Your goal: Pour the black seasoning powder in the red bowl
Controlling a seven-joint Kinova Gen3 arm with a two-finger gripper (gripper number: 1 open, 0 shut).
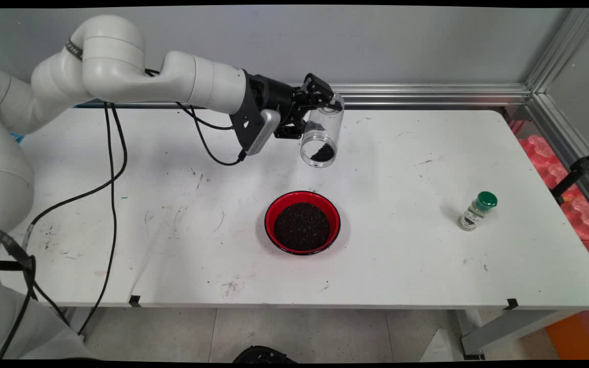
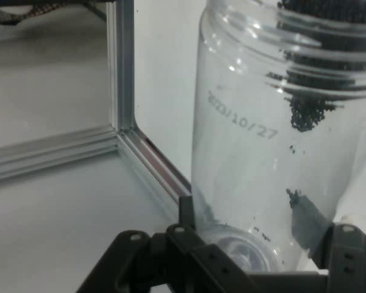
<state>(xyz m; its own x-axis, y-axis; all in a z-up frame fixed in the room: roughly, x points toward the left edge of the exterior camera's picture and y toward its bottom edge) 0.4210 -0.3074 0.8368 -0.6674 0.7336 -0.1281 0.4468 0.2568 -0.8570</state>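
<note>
My gripper (image 1: 325,102) is shut on a clear plastic jar (image 1: 321,134), held in the air above the table's far middle. The jar is tipped mouth-down toward the camera, with a little heap of black grains (image 1: 322,153) resting by its open mouth. Below and in front of it stands a red bowl (image 1: 274,209) filled with black grains (image 1: 301,226). In the hand view the jar (image 2: 256,152) fills the middle, clamped near its base between the two fingers (image 2: 192,213), and black grains (image 2: 320,24) lie at its threaded mouth.
A small spice bottle with a green cap (image 1: 477,210) stands at the right of the white table (image 1: 172,204). Black cables (image 1: 113,168) hang from the arm over the table's left. An aluminium rail (image 1: 427,94) runs along the back edge.
</note>
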